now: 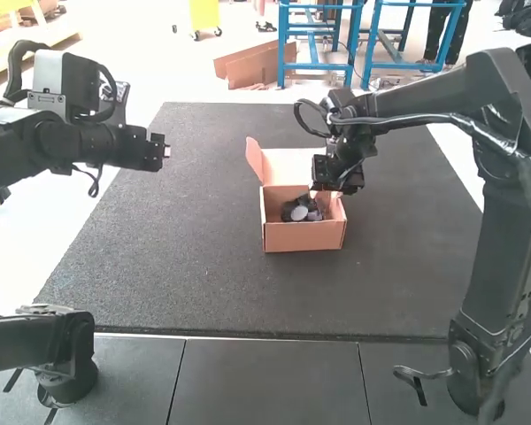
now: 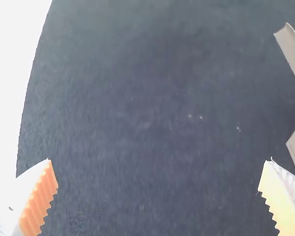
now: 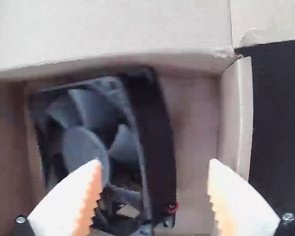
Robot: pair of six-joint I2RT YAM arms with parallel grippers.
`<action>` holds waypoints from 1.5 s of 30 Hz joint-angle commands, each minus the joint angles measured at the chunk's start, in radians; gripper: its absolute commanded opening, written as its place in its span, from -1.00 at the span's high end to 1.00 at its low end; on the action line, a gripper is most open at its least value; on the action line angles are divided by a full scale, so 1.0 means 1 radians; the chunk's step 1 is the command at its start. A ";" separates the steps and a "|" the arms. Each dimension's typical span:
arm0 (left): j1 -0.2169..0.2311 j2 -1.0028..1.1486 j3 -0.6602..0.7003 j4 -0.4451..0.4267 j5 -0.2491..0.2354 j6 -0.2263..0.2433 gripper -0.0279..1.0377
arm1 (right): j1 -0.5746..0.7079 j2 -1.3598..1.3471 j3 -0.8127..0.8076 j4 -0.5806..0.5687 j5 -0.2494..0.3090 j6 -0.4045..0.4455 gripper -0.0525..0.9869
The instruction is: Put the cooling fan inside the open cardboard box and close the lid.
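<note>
Lying nearest on the table, a black mat (image 1: 159, 266) carries the box (image 1: 303, 232) at its middle. Box is open, front wall facing the camera, lid (image 1: 265, 159) standing up at the far left corner, tilted back. Fan (image 1: 299, 210) is inside the box, black frame, grey blades. In the right wrist view the fan (image 3: 88, 132) looks tilted, one frame edge raised toward the camera, close to the box wall (image 3: 236, 113). Cannot tell if it lies flat on the box floor.

Right gripper (image 1: 334, 184) hangs over the far right part of the box, pointing down into it. Its fingers (image 3: 73, 201) are partly open, one on each side of the raised frame edge, gripping nothing. Cannot tell if a pad touches the fan.

Left gripper (image 1: 159, 149) is held level above the mat, well apart from the box, on its left. In its own view the left gripper (image 2: 160, 164) is wide open, empty, bare mat (image 2: 147, 98) under it, a box flap at the edge.
</note>
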 commanded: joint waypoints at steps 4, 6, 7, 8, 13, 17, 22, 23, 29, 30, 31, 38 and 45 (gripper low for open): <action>-0.006 0.031 0.035 0.022 -0.004 0.007 -0.87 | -0.032 -0.016 0.124 -0.066 -0.118 -0.009 -0.81; -0.007 0.045 0.035 0.028 -0.004 0.005 -0.87 | -0.051 -0.040 0.162 -0.113 -0.153 -0.015 -0.83; -0.006 0.050 0.035 0.031 -0.004 0.002 -0.87 | -0.063 -0.056 0.172 -0.121 -0.170 -0.016 -0.83; -0.006 0.059 0.035 0.036 -0.004 -0.002 -0.87 | -0.077 -0.076 0.175 -0.115 -0.171 -0.023 -0.82; -0.006 0.114 0.029 0.070 -0.004 -0.022 -0.87 | -0.153 -0.174 0.135 -0.049 -0.154 -0.067 -0.83; -0.011 0.168 0.038 0.103 -0.009 -0.047 -0.87 | -0.199 -0.237 0.070 -0.001 -0.118 -0.118 -0.83; -0.049 0.235 0.061 0.129 -0.026 -0.082 -0.87 | -0.222 -0.303 -0.012 0.071 -0.070 -0.159 -0.84; -0.061 0.251 0.069 0.136 -0.032 -0.087 -0.87 | -0.224 -0.310 -0.029 0.086 -0.059 -0.159 -0.84; -0.126 0.358 0.144 0.151 -0.057 -0.104 -0.87 | -0.274 -0.319 -0.066 0.153 -0.069 -0.156 -0.84; -0.129 0.377 0.156 0.152 -0.057 -0.104 -0.87 | -0.284 -0.318 -0.066 0.163 -0.072 -0.156 -0.84; -0.133 0.395 0.170 0.152 -0.058 -0.104 -0.87 | -0.290 -0.319 -0.063 0.170 -0.078 -0.156 -0.84; -0.135 0.512 0.251 0.174 -0.066 -0.104 -0.87 | -0.304 -0.284 -0.017 0.175 -0.096 -0.158 -0.84; -0.144 0.608 0.317 0.195 -0.067 -0.108 -0.87 | -0.299 -0.203 0.069 0.169 -0.124 -0.156 -0.84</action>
